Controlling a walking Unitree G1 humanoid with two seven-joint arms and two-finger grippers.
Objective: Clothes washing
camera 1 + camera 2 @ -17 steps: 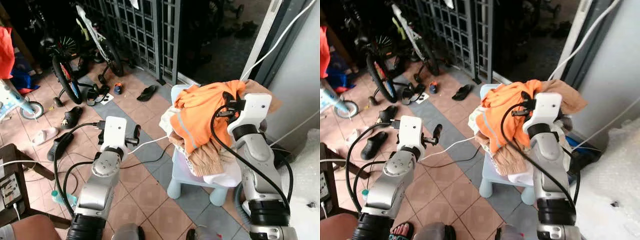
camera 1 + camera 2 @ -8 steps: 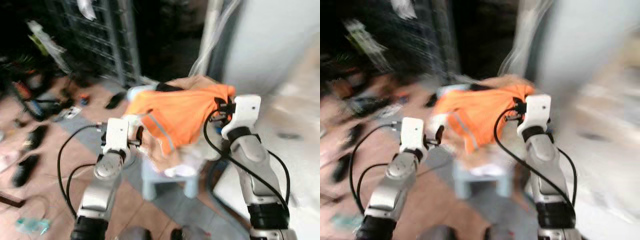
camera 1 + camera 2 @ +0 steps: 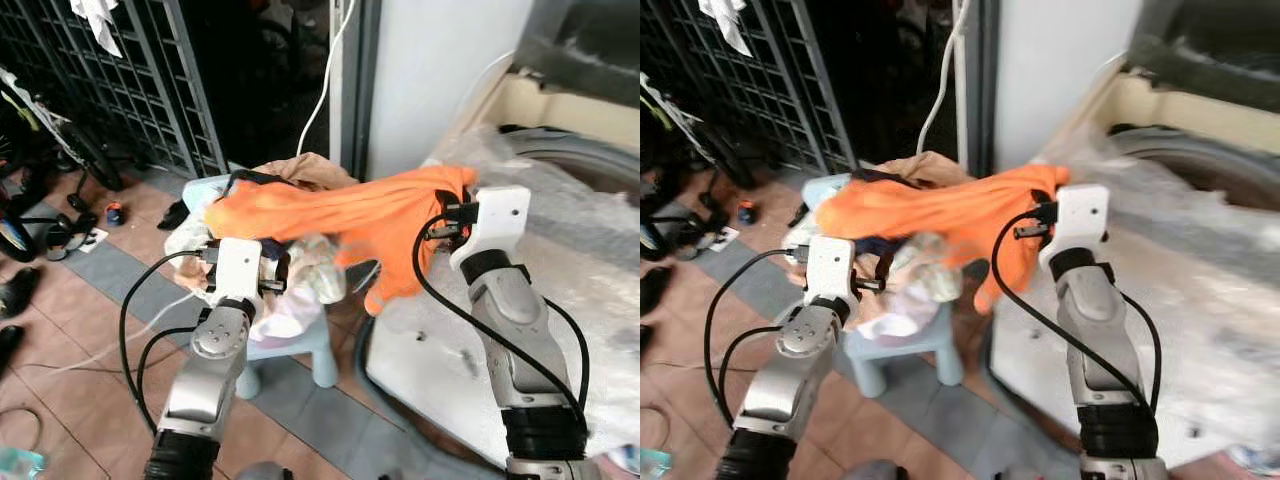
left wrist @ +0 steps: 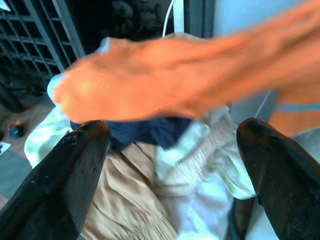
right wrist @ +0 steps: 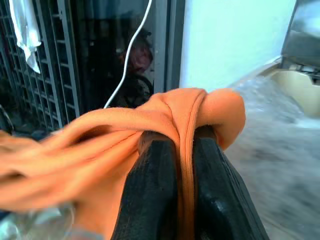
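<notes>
An orange garment [image 3: 330,210] stretches from the pile of clothes [image 3: 305,280] on a light blue stool [image 3: 300,345] across to my right gripper [image 5: 184,150]. That gripper is shut on a bunched fold of the garment and holds it above the plastic-wrapped washing machine [image 3: 570,240]. The garment's loose end hangs down beside the machine's front. My left gripper [image 4: 170,145] is open and sits close in front of the pile, with nothing between its fingers [image 4: 75,170]. The pile holds beige, white and dark blue clothes.
A dark metal grille gate [image 3: 120,80] stands behind the stool, with a bicycle [image 3: 40,150] and shoes [image 3: 12,290] on the tiled floor at the left. A white cable [image 3: 332,60] hangs beside a white pillar [image 3: 440,70]. The washing machine fills the right side.
The camera has swung right, bringing the washing machine into view. My right gripper has drawn the orange garment off the pile and out toward the machine. The left gripper stays open.
</notes>
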